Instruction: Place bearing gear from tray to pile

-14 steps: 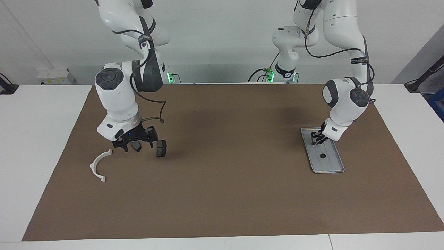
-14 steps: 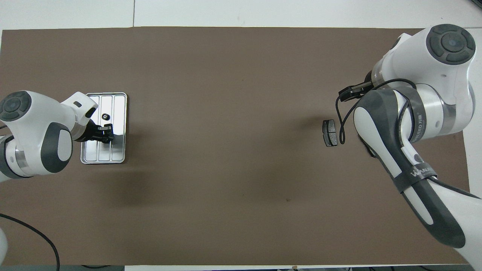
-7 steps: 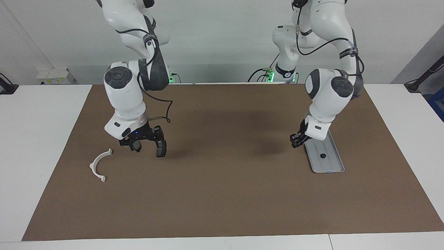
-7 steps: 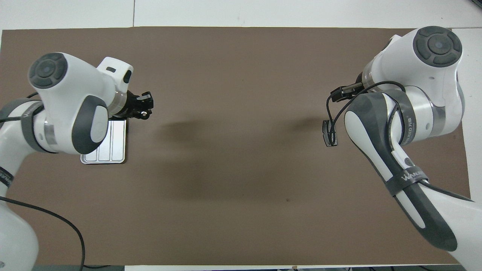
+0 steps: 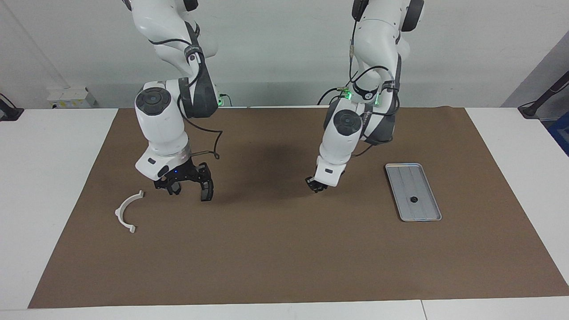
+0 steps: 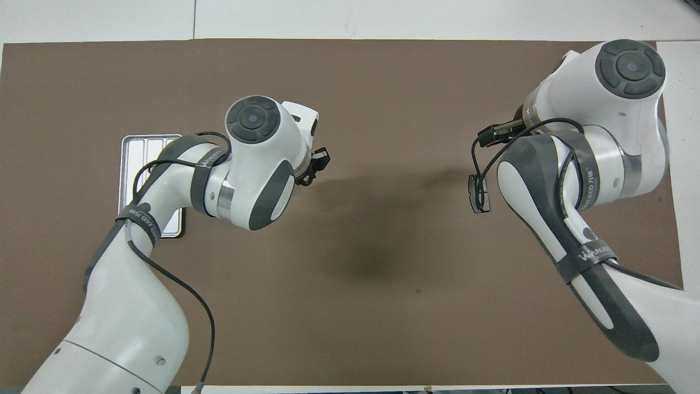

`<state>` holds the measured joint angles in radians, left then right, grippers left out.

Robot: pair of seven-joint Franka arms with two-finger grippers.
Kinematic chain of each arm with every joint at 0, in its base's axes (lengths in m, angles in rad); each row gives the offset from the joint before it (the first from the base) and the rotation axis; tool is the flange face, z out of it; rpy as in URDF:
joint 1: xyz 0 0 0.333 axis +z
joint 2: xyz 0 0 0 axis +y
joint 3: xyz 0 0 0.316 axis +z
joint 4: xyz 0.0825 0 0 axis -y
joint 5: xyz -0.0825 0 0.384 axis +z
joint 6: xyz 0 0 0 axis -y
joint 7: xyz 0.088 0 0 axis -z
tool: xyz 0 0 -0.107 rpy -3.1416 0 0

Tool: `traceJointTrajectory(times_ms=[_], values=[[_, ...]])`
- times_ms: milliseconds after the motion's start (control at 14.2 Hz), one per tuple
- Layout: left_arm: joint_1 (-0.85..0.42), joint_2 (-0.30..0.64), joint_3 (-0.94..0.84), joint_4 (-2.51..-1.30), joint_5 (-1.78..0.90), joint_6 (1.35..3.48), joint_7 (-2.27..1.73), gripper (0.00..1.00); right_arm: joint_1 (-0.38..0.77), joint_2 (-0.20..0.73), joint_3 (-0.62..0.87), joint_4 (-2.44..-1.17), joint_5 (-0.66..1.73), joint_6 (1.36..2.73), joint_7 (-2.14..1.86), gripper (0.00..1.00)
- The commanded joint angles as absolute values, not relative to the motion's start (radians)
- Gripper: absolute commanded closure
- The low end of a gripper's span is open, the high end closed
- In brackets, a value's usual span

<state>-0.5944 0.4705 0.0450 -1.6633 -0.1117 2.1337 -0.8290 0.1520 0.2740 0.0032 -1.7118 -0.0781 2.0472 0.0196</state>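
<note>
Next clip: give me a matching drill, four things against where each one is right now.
Things:
1. tray
2. small dark gear
3. left gripper
4. right gripper

Places:
A. above the mat, between white bracket and dark grey pad
B. toward the left arm's end of the mat
C. above bare mat, mid-table
D. on the tray

Pairs: 1-B, 2-D, 3-C, 4-A

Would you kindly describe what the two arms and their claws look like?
Both arms have glossy white rounded shells with dark grey joint caps and panels. Thin black cables loop outside them, and a dark band with pale lettering wraps each forearm. The left claw and right claw are black; a small blue light glows above the right one.
</note>
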Motion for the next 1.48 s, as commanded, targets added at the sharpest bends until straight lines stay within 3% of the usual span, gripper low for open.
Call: traceJointTrajectory(times_ms=[0,987,1058,1128,1199,1410], values=[[-0.624,0.505,0.067,-1.626,-0.109,2.149,-0.856,1.0,0.175,0.282,0.003,-1.721,-0.081,2.072,0.104,0.0],[-0.655,0.517,0.071,-1.715,-0.071,2.195,-0.905,0.99,0.207,0.324,0.011,-1.692,-0.081,2.071,0.282,0.0],[-0.664,0.515,0.071,-1.721,-0.069,2.197,-0.905,0.91,0.215,0.327,0.011,-1.69,-0.081,2.071,0.294,0.0],[-0.666,0.515,0.074,-1.721,-0.069,2.191,-0.907,0.51,0.227,0.334,0.011,-1.687,-0.081,2.071,0.326,0.0],[-0.667,0.515,0.089,-1.709,-0.055,2.175,-0.908,0.01,0.238,0.342,0.011,-1.681,-0.083,2.071,0.375,0.0],[-0.651,0.497,0.103,-1.704,-0.034,2.158,-0.907,0.0,0.267,0.376,0.012,-1.634,-0.081,2.071,0.46,0.0]])
